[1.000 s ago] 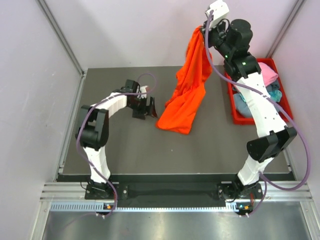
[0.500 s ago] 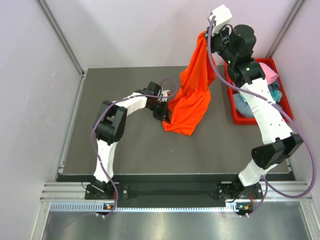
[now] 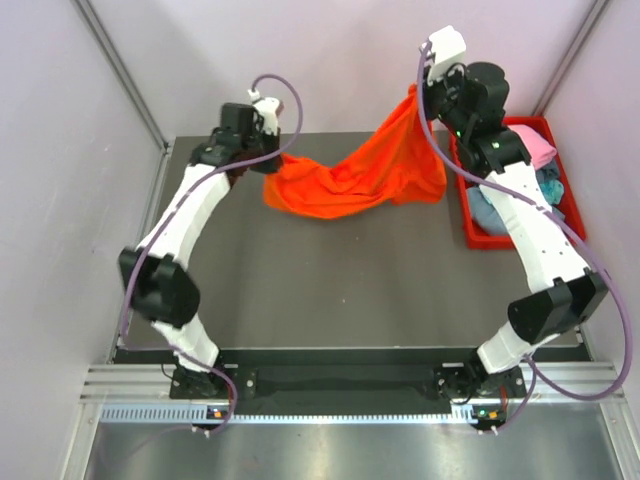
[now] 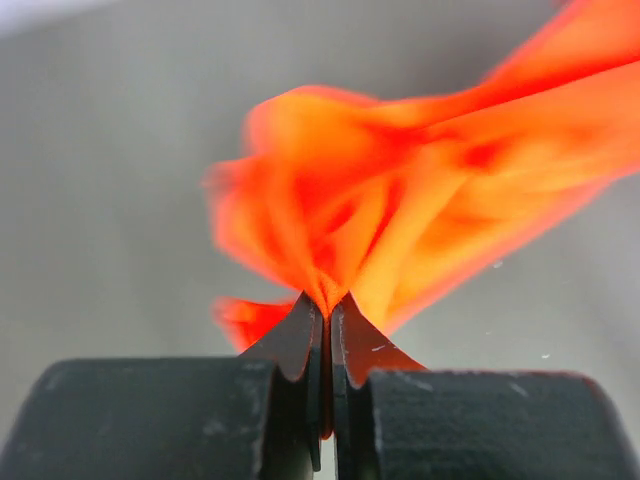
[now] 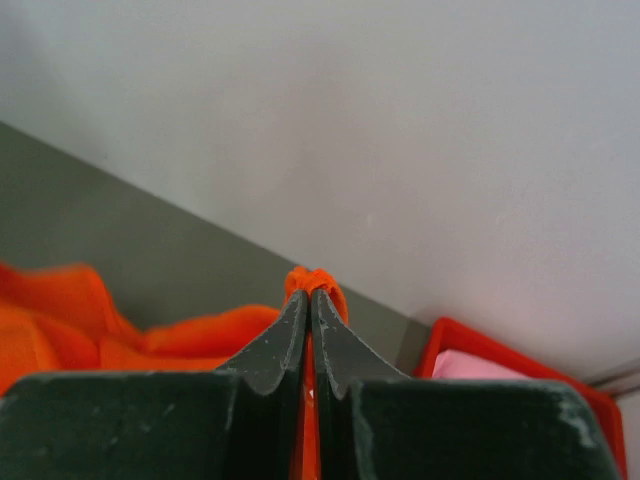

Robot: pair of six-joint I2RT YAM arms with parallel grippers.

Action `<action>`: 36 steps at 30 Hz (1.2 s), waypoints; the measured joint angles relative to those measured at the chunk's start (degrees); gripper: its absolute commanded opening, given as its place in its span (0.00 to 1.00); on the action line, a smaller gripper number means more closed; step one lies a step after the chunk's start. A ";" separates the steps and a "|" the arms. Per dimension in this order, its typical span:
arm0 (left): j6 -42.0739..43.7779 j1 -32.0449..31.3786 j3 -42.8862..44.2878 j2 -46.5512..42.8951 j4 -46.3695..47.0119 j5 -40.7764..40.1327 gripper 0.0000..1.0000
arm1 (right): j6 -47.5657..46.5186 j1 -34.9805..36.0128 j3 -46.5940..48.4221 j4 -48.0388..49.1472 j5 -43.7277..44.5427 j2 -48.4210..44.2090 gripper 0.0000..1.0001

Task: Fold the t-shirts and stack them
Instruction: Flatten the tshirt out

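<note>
From above, one orange t-shirt (image 3: 350, 180) sags between the left gripper (image 3: 272, 160) and right gripper (image 3: 417, 92) over the far half of the table (image 3: 330, 290), beside one red bin (image 3: 466, 215) holding pink, grey-blue and teal shirts. In the left wrist view, two jaws are clamped tight on bunched orange cloth. In the right wrist view, two jaws likewise pinch one orange corner

**Orange t-shirt (image 3: 350, 185) strung out, three more heaped**

The bright orange t-shirt is held pinched at both ends and stretched as a crumpled, sagging band across the far middle, its right end raised higher than its left. A pink t-shirt (image 3: 535, 147), a grey-blue t-shirt (image 3: 549, 186) and a light teal t-shirt (image 3: 486, 211) are piled in the red bin (image 3: 470, 237) at the far right.
</note>
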 measured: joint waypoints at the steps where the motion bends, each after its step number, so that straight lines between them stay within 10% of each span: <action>1: 0.79 0.26 0.33 -3.02 -0.07 -0.35 0.01 | 0.83 -0.04 -1.62 -0.76 -0.04 -1.05 0.00; 11: 0.11 -1.01 -15.13 -20.46 -7.41 4.15 0.07 | 7.41 -0.11 -23.82 -12.96 -6.99 -15.37 0.00; 15: -2.80 -0.94 -24.94 -18.56 -12.11 5.42 0.75 | 10.16 -0.11 -30.45 -17.94 -12.63 -16.37 0.18; 20: -4.83 -0.94 -25.46 -17.66 -15.23 5.03 0.80 | 9.38 -0.11 -32.24 -22.95 -17.66 -13.94 0.71; 36: -2.56 1.38 -21.07 -10.64 -9.20 -4.17 0.78 | 4.76 -0.59 -16.20 -17.57 -15.98 13.18 0.64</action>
